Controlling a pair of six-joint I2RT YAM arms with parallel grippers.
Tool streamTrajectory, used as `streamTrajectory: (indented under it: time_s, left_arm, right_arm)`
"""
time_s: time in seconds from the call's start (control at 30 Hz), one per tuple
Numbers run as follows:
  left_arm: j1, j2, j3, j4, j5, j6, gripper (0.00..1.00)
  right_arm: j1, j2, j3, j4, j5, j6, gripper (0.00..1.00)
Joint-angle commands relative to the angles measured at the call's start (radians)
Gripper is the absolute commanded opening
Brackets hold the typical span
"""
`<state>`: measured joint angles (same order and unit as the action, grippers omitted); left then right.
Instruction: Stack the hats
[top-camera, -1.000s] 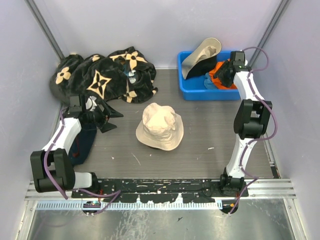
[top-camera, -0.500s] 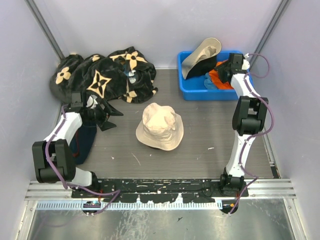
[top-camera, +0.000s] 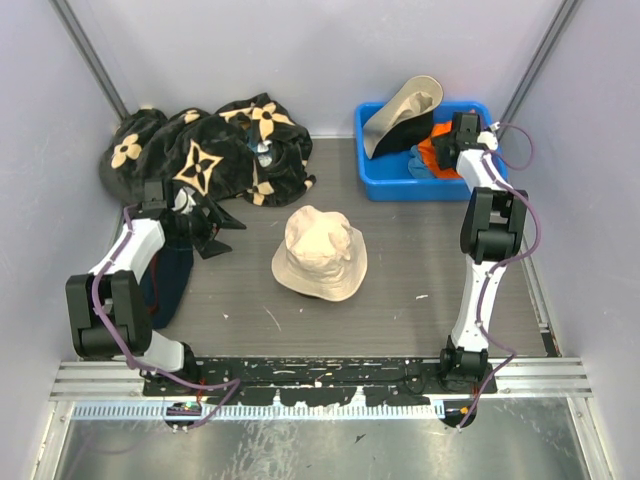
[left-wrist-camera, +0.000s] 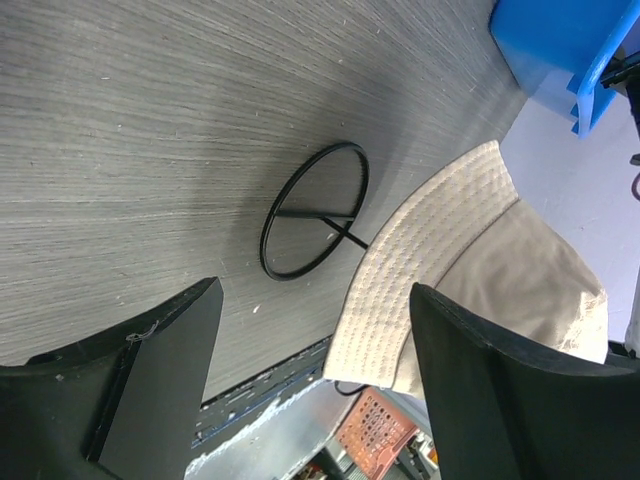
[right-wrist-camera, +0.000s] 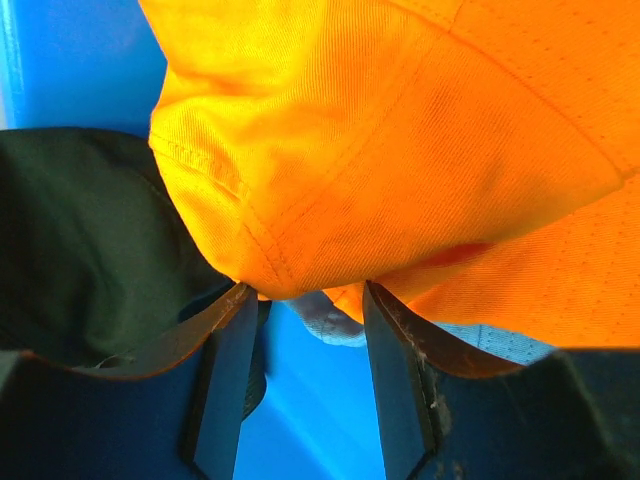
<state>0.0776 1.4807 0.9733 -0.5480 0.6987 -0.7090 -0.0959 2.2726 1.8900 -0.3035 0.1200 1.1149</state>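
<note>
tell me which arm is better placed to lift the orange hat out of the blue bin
Right. Its gripper is down in the blue bin, fingertips at a fold of the orange hat. The left gripper is open over the table, well away from the bin.

Grey wood-grain tabletop (top-camera: 420, 270), enclosed by pale lilac walls (top-camera: 330, 50); scuffed metal rail (top-camera: 300, 372) along near edge.

On my feeds the table (left-wrist-camera: 150, 100) looks matt grey wood-grain, finely scratched, the beige hat (left-wrist-camera: 425, 250) soft cloth with stitched rows round its brim, the orange hat (right-wrist-camera: 420, 130) fine-ribbed woven fabric, and the blue bin (right-wrist-camera: 70, 60) smooth, slightly glossy plastic.
</note>
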Motion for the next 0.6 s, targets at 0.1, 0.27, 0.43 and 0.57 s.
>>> streamTrajectory:
  time_s: [0.1, 0.27, 0.43, 0.57]
  left_arm:
    - [-0.002, 0.018, 0.042, -0.03, 0.001, 0.015, 0.83]
    - [-0.002, 0.029, 0.063, -0.047, -0.005, 0.023, 0.83]
    - [-0.002, 0.037, 0.076, -0.052, -0.008, 0.02, 0.83]
    - [-0.002, 0.042, 0.085, -0.061, -0.01, 0.025, 0.83]
  right_arm:
    - [-0.004, -0.044, 0.006, 0.101, 0.087, 0.029, 0.53]
    - [-0.004, -0.052, -0.018, 0.156, 0.126, 0.031, 0.54]
    - [-0.004, -0.002, 0.026, 0.142, 0.111, 0.042, 0.38]
    - [-0.004, 0.011, 0.046, 0.142, 0.107, 0.035, 0.08]
